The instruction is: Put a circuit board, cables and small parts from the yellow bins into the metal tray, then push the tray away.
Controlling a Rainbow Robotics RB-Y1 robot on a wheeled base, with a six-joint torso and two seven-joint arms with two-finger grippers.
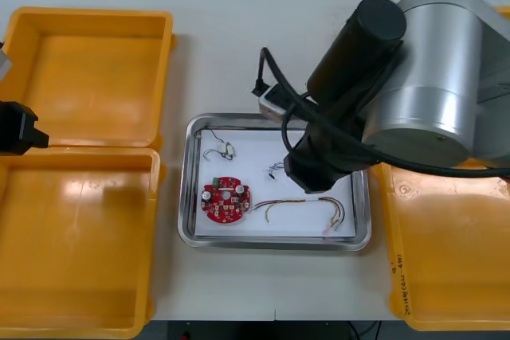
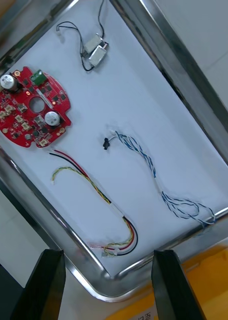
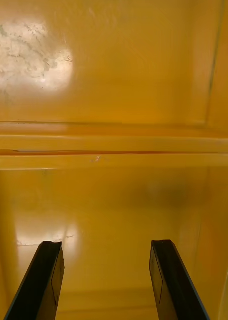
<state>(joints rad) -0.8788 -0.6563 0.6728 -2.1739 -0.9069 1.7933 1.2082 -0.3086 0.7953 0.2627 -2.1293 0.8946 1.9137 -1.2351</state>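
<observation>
blue and white cable mostly hidden under right arm, left arm cut off

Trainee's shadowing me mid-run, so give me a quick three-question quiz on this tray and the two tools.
1. True or false: the round red circuit board lies inside the metal tray.
2. The right tool is: A) shut on a cable; B) open above the tray; C) shut on a small part.
3. Fill in: the left tool stands open over a yellow ____.
Key: 1 true; 2 B; 3 bin.
</observation>
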